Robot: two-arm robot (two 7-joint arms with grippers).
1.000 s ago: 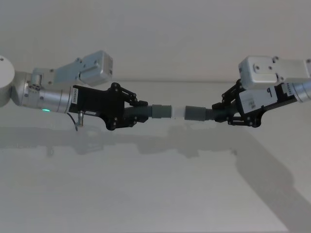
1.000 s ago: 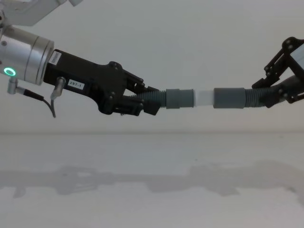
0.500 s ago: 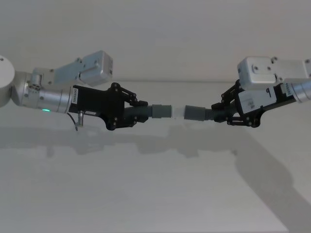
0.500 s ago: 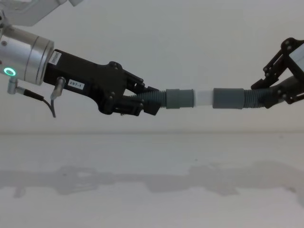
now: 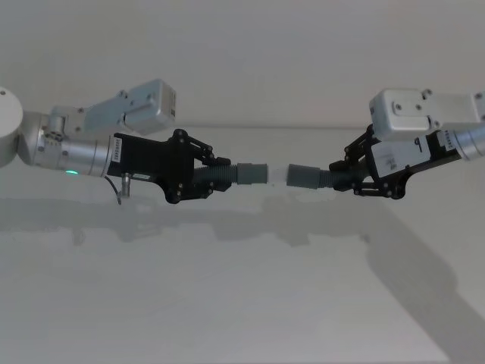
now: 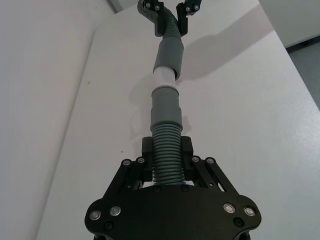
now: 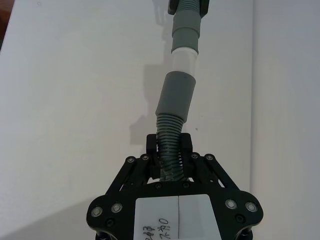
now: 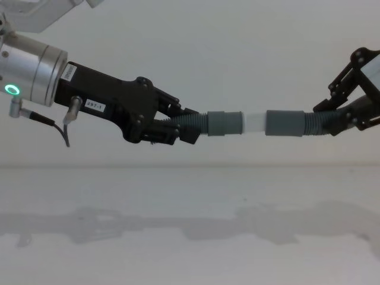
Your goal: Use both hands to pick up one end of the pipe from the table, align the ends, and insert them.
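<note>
Head view: the left gripper (image 5: 220,173) squeezes one ribbed pipe piece (image 5: 227,175); the right gripper (image 5: 339,174) squeezes the other pipe piece (image 5: 324,178). Both are up above the table (image 5: 242,288).

Chest view: the white plug tip (image 8: 253,123) touches the open socket (image 8: 284,124).

Wrist views: the socket (image 7: 175,95) tilts a little against the plug (image 6: 164,78).

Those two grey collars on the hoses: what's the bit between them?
A short white plug tip bridges the left collar and the right collar, in the chest view; both are held above the table.
</note>
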